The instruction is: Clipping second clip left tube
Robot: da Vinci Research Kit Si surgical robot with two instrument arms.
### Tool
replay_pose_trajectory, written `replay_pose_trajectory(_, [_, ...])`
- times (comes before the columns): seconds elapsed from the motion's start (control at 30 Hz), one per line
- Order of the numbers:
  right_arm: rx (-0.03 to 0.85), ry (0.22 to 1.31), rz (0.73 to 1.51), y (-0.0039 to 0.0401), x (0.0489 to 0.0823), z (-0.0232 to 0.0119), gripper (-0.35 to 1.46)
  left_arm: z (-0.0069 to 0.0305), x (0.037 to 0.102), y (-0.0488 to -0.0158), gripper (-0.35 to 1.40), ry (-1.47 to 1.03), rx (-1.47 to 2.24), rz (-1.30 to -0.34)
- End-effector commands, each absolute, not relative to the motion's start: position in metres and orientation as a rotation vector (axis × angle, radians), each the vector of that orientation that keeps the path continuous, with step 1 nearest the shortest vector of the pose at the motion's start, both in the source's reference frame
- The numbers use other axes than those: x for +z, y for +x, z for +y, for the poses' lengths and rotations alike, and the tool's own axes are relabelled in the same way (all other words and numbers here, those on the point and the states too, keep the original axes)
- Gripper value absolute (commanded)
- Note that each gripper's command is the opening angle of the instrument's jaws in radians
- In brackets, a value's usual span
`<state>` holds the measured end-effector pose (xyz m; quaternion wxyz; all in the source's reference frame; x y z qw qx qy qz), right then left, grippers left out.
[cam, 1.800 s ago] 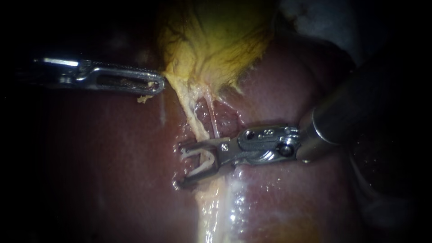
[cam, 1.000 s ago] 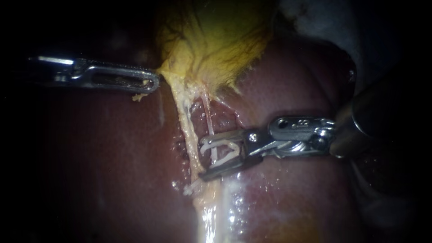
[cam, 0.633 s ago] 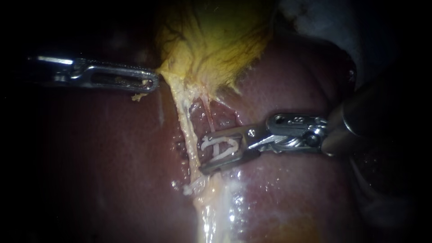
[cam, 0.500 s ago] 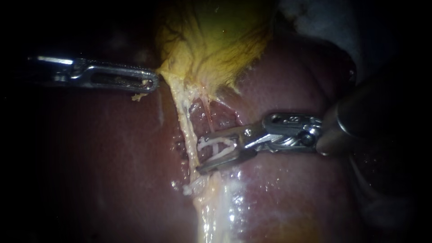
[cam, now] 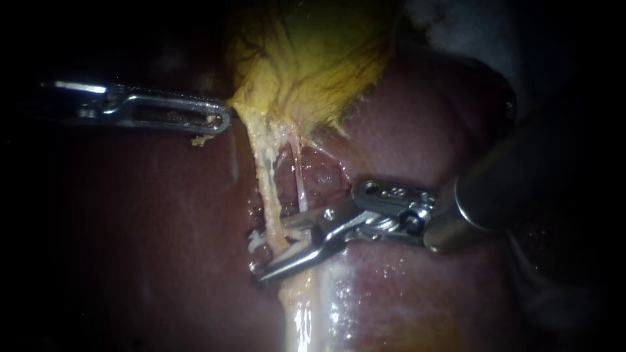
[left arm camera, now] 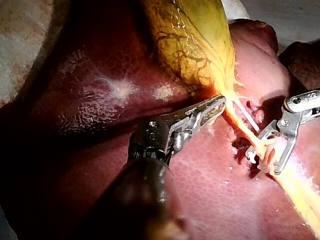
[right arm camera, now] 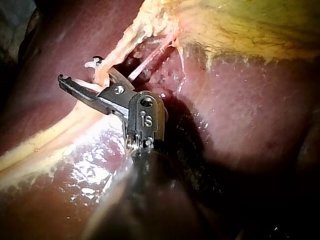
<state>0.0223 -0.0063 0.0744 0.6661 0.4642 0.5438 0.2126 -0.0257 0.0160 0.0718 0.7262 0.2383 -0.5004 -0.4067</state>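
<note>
Jaws of my left instrument (cam: 220, 120) lie closed on the lower edge of the gallbladder (cam: 313, 58), where the yellow tissue is drawn out to a point at their tip. The shaft comes in level above the dark liver (cam: 130, 228). From that point the left tube (cam: 266, 189), a pale, ragged, yellowish strand, runs down over the liver. It passes between the two jaws of my right instrument (cam: 255, 253), which stand apart, one above and one below the crossing. They hold a white clip (cam: 255, 240) between them, and its ends show just past the tube on its far side. The clip is not pressed flat on the tube. Just to the right of the left tube, a thinner pinkish tube (cam: 298, 173) comes down from the gallbladder and goes out of sight at the upper jaw. Further right, the instrument's metal wrist and dark shaft lie over wet, shining liver, with pale fatty tissue trailing downward beneath the jaws.
</note>
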Motion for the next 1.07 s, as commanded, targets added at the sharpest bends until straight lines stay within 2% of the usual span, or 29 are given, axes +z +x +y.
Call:
replay_pose_trajectory(0.03, [0.467, 1.057, 1.225, 0.0223, 0.0741, -0.0064, 0.5, 0.016, 0.0718, -0.0257, -0.35, 0.525, -0.897, -1.103])
replay_pose_trajectory(0.17, [0.436, 1.08, 1.222, 0.0225, 0.0739, -0.0065, 0.45, 0.016, 0.0718, -0.0257, -0.35, 0.525, -0.897, -1.103])
replay_pose_trajectory(0.27, [0.477, 1.048, 1.227, 0.0226, 0.0739, -0.0064, 0.35, 0.016, 0.0718, -0.0257, -0.35, 0.525, -0.898, -1.103])
replay_pose_trajectory(0.37, [0.508, 1.022, 1.233, 0.0225, 0.0738, -0.0061, 0.16, 0.0161, 0.0717, -0.0257, -0.35, 0.525, -0.898, -1.103])
replay_pose_trajectory(0.57, [0.535, 1.001, 1.24, 0.0223, 0.0737, -0.006, -0.35, 0.0161, 0.0717, -0.0258, -0.35, 0.525, -0.898, -1.103])
replay_pose_trajectory(0.8, [0.515, 0.992, 1.201, 0.0222, 0.0737, -0.0062, -0.35, 0.0161, 0.0717, -0.0258, -0.35, 0.525, -0.898, -1.103])
replay_pose_trajectory(1.07, [0.514, 0.991, 1.201, 0.0221, 0.0739, -0.0063, -0.35, 0.0161, 0.0717, -0.0259, -0.35, 0.525, -0.899, -1.103])
